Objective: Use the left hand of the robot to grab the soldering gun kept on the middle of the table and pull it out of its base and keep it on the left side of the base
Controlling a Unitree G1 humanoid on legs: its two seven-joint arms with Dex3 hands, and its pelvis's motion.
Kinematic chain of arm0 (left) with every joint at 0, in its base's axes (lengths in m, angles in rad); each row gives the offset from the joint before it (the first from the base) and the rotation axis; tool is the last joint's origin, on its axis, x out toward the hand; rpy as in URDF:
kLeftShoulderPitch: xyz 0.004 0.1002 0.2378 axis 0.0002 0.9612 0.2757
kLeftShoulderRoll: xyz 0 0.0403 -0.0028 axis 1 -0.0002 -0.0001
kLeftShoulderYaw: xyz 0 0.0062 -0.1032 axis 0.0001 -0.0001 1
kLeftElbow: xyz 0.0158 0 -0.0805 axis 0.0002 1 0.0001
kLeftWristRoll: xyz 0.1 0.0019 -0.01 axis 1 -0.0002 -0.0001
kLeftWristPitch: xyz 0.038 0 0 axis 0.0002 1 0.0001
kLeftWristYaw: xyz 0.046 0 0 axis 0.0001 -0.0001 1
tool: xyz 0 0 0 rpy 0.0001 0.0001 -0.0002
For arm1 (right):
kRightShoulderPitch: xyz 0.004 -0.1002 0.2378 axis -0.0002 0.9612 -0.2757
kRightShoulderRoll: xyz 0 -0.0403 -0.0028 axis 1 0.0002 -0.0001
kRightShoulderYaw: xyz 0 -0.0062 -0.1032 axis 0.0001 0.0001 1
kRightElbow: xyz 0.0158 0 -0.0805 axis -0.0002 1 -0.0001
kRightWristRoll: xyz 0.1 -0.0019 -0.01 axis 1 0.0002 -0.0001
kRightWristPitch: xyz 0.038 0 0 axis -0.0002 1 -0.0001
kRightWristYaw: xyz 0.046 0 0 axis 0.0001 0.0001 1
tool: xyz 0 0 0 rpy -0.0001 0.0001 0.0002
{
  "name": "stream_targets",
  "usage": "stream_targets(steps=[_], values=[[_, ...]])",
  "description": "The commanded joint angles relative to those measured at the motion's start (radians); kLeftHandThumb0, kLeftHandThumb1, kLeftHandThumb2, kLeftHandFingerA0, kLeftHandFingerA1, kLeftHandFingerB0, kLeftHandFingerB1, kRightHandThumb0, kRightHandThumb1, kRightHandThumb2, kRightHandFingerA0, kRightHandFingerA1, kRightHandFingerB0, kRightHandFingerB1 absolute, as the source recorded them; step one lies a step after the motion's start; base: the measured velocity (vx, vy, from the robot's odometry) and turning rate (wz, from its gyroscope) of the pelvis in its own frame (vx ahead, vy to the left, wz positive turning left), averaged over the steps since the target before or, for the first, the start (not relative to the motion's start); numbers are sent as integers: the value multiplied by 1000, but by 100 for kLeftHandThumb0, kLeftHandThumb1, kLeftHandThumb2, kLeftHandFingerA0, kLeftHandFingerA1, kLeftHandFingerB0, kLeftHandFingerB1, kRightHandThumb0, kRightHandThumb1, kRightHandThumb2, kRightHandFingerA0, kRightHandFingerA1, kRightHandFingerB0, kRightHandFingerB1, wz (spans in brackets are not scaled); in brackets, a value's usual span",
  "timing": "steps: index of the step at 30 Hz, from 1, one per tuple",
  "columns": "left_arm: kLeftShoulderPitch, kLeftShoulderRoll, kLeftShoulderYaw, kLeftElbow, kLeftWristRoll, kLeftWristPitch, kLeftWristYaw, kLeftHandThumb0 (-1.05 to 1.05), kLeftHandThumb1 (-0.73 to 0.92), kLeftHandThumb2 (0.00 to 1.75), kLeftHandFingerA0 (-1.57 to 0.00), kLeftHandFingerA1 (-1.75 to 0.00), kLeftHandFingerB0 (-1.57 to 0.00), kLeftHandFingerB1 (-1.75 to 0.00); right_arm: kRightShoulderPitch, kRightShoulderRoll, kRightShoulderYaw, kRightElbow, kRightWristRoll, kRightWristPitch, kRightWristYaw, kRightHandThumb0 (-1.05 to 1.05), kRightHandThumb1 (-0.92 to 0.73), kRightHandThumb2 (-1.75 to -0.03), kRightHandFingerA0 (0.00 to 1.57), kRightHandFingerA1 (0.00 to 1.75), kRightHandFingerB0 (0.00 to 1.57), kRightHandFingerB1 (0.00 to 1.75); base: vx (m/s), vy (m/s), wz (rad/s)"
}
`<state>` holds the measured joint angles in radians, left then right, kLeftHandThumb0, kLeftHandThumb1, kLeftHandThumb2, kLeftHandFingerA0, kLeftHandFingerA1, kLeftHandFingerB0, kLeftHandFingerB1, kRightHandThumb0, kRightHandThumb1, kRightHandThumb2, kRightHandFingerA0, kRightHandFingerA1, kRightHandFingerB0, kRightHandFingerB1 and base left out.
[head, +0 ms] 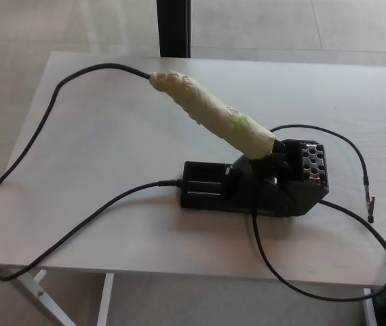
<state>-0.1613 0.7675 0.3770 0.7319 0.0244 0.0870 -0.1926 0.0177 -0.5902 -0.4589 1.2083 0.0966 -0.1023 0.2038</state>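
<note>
No hand of ours shows yet, so we cannot tell their state. The soldering gun (209, 114) sits tilted in its base (254, 185) mid-surface (111, 136). Its cable (50, 109) loops left; pulling carelessly could, we judge, drag the base along.

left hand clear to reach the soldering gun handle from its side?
Probably yes: the soldering gun sits in its base, handle angled up-left over bare table. Only its cord trails there. The hand itself isn't in view.
</note>
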Motion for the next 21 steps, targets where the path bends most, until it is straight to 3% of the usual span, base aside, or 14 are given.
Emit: stream_targets(steps=[1,6,8,9,10,11,12,13,14,15,16,19,20,21], values=[[-263,81,-138,-352,76,120,-57,-52,72,61,-25,-46,-28,-38,4,-28,-1,6,20,-40,15,-105,-77,-86,106,123,4,137,0,0,0],[-486,-15,-315,-437,117,94,-133,-56,69,60,-26,-46,-30,-37,-5,-35,8,9,12,-33,8,-105,-77,-85,105,122,5,136,0,0,0],[-522,-83,-411,-572,117,137,-178,-57,68,62,-27,-54,-31,-40,-9,-39,12,15,9,-36,9,-105,-70,-98,107,123,0,160,0,0,0],[-524,-94,-447,-621,130,158,-195,-59,68,60,-27,-55,-31,-40,-11,-39,16,17,5,-37,8,-105,-78,-85,105,123,8,141,0,0,0],[-527,-98,-480,-652,151,160,-209,-59,70,61,-26,-51,-32,-40,-12,-38,19,16,3,-36,7,-105,-71,-97,105,124,0,158,0,0,0],[-540,-110,-539,-680,188,129,-234,-64,51,89,-23,-56,-28,-52,-12,-39,20,8,6,-33,13,-105,-76,-86,101,126,7,145,0,0,0],[-549,-120,-568,-692,200,125,-247,-57,70,61,-27,-51,-31,-39,-13,-39,22,8,5,-34,15,-105,-77,-86,100,125,8,143,0,0,0],[-558,-128,-594,-704,210,130,-258,-57,70,61,-27,-51,-31,-39,-14,-40,24,11,3,-36,14,-105,-77,-86,100,125,8,143,0,0,0],[-567,-149,-625,-703,219,115,-260,-56,68,60,-27,-51,-31,-40,-14,-40,22,11,6,-37,15,-105,-69,-97,103,125,0,162,0,0,0],[-578,-161,-657,-710,236,110,-267,-67,51,89,-24,-58,-25,-52,-11,-42,22,9,7,-39,18,-105,-70,-97,102,125,0,161,0,0,0],[-588,-197,-705,-718,251,112,-275,-57,67,60,-26,-52,-30,-41,-14,-43,21,14,7,-39,14,-105,-71,-94,105,124,0,162,0,0,0],[-601,-253,-781,-714,284,101,-261,-59,65,59,-31,-62,-33,-44,-14,-46,21,15,8,-41,15,-105,-71,-95,106,124,0,163,0,0,0],[-611,-269,-815,-715,301,113,-270,-62,66,59,-30,-60,-33,-42,-15,-45,23,15,6,-41,11,-105,-78,-85,105,123,10,144,0,0,0],[-618,-280,-837,-714,311,115,-278,-63,69,61,-25,-59,-31,-41,-14,-46,23,11,7,-42,14,-105,-70,-96,103,123,0,168,0,0,0]])
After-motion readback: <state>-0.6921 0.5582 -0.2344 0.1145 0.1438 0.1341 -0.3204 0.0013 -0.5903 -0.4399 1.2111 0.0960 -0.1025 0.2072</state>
